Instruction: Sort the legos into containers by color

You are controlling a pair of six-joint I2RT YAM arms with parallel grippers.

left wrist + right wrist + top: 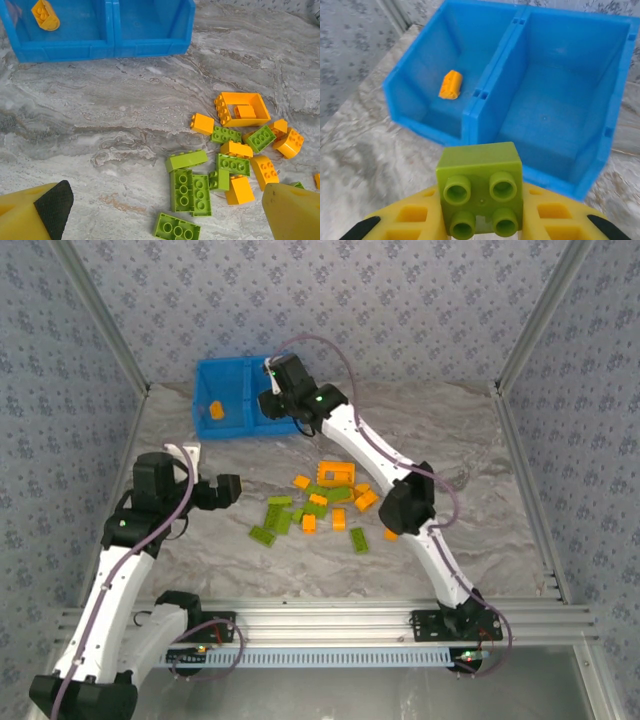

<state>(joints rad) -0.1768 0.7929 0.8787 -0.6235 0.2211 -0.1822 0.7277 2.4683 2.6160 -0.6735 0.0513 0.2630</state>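
Observation:
The blue container [222, 375] stands at the back left, and its left compartment holds one orange lego [216, 411]. My right gripper [272, 403] hovers at the front of the right compartment [555, 110], shut on a lime green four-stud lego [481, 187]. The middle wall [482, 100] and the orange lego [451, 84] lie ahead of it. A pile of orange and green legos [320, 502] lies mid-table, with the orange square frame [242, 107] at its far side. My left gripper [228, 490] is open with nothing between its fingers, raised and just left of the pile; green legos [192, 192] lie below it.
Patterned walls with metal posts close in the table on three sides. An aluminium rail [330, 620] runs along the near edge. One orange lego [390, 535] lies beside the right arm's elbow. Bare marble [100, 115] stretches between the container and the pile.

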